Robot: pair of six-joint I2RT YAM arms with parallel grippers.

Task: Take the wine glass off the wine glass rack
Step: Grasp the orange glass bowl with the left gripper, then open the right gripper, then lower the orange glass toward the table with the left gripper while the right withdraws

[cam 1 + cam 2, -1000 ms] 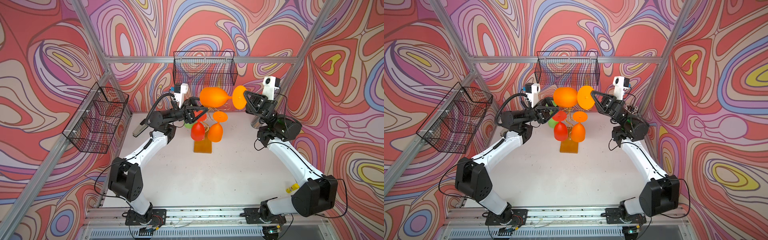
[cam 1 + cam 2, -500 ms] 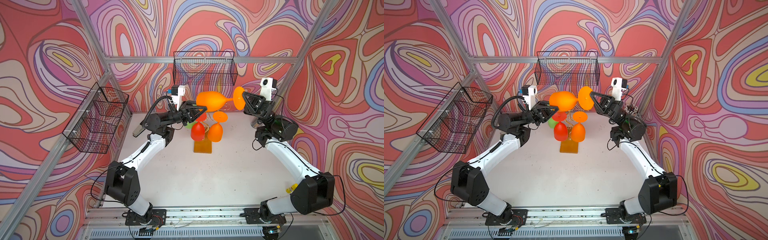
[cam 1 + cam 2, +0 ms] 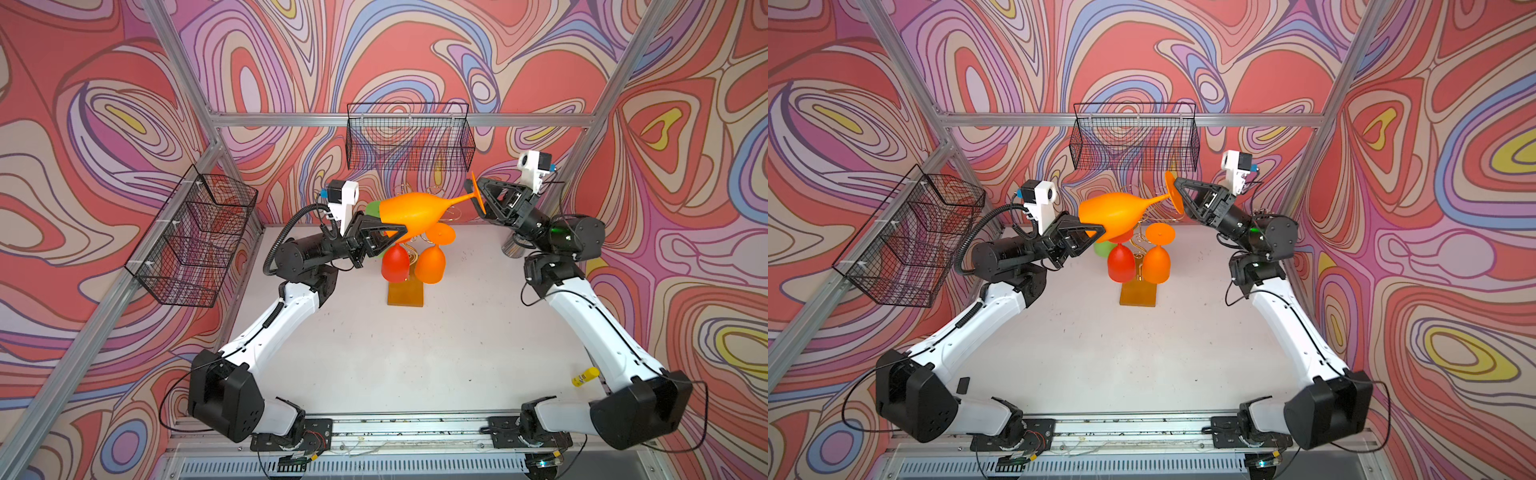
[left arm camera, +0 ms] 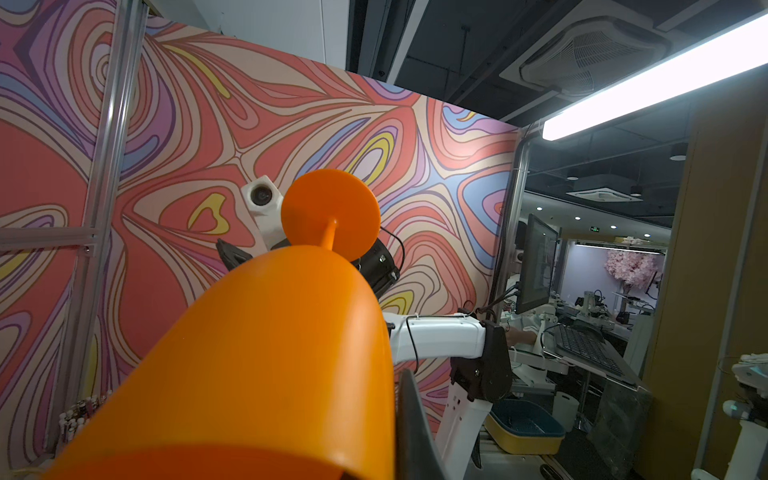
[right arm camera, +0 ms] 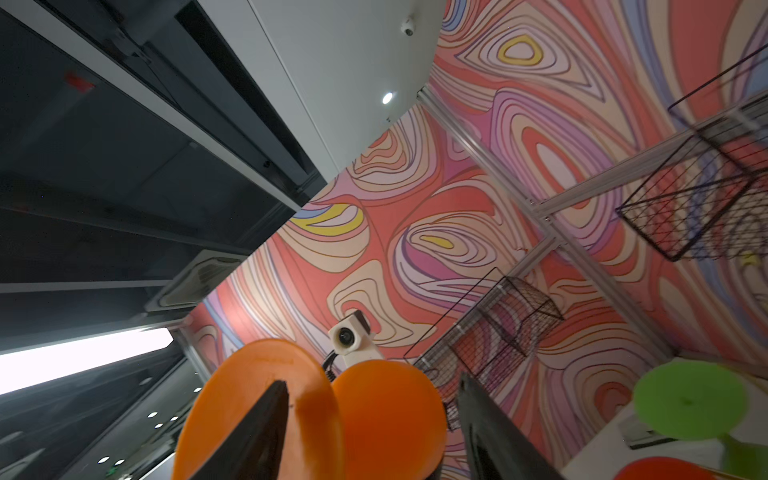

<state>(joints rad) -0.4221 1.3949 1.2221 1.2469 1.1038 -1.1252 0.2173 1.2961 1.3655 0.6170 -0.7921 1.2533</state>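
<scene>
An orange wine glass (image 3: 415, 212) (image 3: 1113, 214) lies level in the air above the wine glass rack (image 3: 405, 293) (image 3: 1138, 294), a gold wire stand on an amber base. My left gripper (image 3: 401, 230) (image 3: 1100, 230) is shut on its bowl (image 4: 270, 353), with one finger (image 4: 411, 428) showing beside it. My right gripper (image 3: 480, 197) (image 3: 1179, 197) (image 5: 372, 380) stands open at the glass's foot (image 5: 257, 399), with a finger (image 5: 257, 432) on either side of it.
On the rack hang a red glass (image 3: 394, 266), an orange glass (image 3: 430, 266) and a green one (image 3: 374, 208). Black wire baskets hang on the back wall (image 3: 409, 137) and the left wall (image 3: 195, 237). A metal cup (image 3: 511, 249) and a yellow tube (image 3: 584, 376) are on the right.
My left gripper has closed on the glass's bowl. My right gripper, which was shut on the foot, has opened. The glass has tipped a little, bowl end lower.
</scene>
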